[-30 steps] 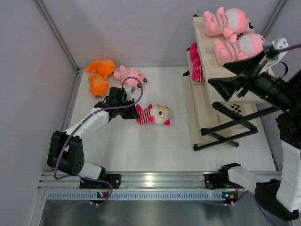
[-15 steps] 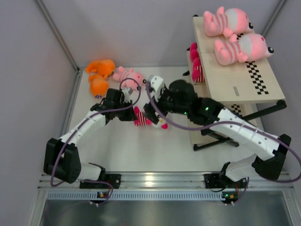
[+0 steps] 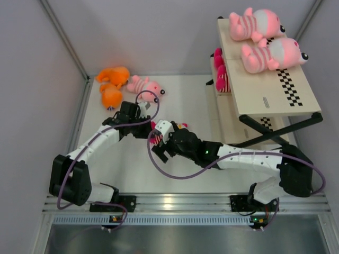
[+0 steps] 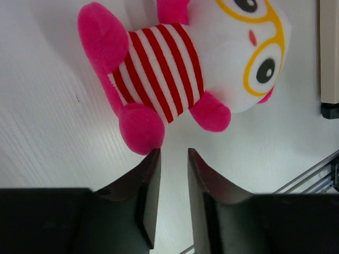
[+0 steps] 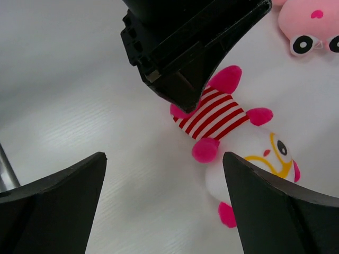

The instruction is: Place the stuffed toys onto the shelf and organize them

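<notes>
A hot-pink toy with a striped body, white face and yellow glasses [image 4: 175,69] lies on the white table. In the top view it [image 3: 155,127] is mostly hidden under my right arm. My left gripper [image 4: 172,151] is nearly closed and empty, with one fingertip at the toy's foot; it shows in the top view [image 3: 147,129] too. My right gripper [image 5: 164,154] is wide open and empty, hovering beside the toy [image 5: 222,119], close to the left gripper [image 5: 180,53]. In the top view it [image 3: 158,142] is at mid table. The shelf [image 3: 265,79] stands at the right.
Two big pale-pink striped toys [image 3: 254,24] [image 3: 270,53] lie on the shelf's top board, and a hot-pink one [image 3: 220,71] on a lower board. Two orange toys [image 3: 114,75] [image 3: 111,97] and a pale-pink one [image 3: 145,84] lie at the table's far left.
My right arm has swung from the shelf down and left to the table, over the hot-pink toy. My left gripper has stayed beside the toy.
</notes>
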You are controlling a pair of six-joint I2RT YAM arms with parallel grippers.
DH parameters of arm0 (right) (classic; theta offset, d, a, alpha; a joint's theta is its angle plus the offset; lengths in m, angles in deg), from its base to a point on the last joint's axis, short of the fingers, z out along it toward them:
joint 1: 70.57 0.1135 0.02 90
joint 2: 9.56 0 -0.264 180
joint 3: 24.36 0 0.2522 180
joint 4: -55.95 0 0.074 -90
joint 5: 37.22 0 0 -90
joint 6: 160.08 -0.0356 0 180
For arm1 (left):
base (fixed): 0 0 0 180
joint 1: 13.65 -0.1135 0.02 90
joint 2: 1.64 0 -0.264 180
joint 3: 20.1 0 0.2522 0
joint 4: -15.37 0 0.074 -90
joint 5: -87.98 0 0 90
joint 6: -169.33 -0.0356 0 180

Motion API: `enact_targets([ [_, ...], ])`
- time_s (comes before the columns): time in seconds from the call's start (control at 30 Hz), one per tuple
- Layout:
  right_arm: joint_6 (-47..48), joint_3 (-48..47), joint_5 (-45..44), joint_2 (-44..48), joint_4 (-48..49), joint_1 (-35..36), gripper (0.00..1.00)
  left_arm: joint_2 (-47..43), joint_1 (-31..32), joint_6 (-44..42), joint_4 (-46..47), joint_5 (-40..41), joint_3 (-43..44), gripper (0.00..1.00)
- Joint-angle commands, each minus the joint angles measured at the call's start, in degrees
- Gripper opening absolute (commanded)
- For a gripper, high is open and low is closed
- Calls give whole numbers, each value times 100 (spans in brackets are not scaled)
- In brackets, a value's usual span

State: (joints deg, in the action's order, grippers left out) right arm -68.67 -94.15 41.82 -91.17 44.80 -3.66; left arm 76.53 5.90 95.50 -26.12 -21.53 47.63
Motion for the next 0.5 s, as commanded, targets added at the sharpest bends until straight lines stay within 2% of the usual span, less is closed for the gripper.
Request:
enact_targets([
  [0.0,307,-320,-345,-364,776,6,93,-153,-30,-192,-215,227,262,35],
  [0.1,334,-391,-310,-575,846,-38,93,-284,-39,-342,-461,665,675,54],
  [0.2,220,-417,-231,-777,1092,-108,93,-434,-240,-403,-602,1026,1052,61],
  [0.47,-18,-1260,-907,-1841,961,-117,93,-794,-1891,-658,-673,1397,1265,63],
])
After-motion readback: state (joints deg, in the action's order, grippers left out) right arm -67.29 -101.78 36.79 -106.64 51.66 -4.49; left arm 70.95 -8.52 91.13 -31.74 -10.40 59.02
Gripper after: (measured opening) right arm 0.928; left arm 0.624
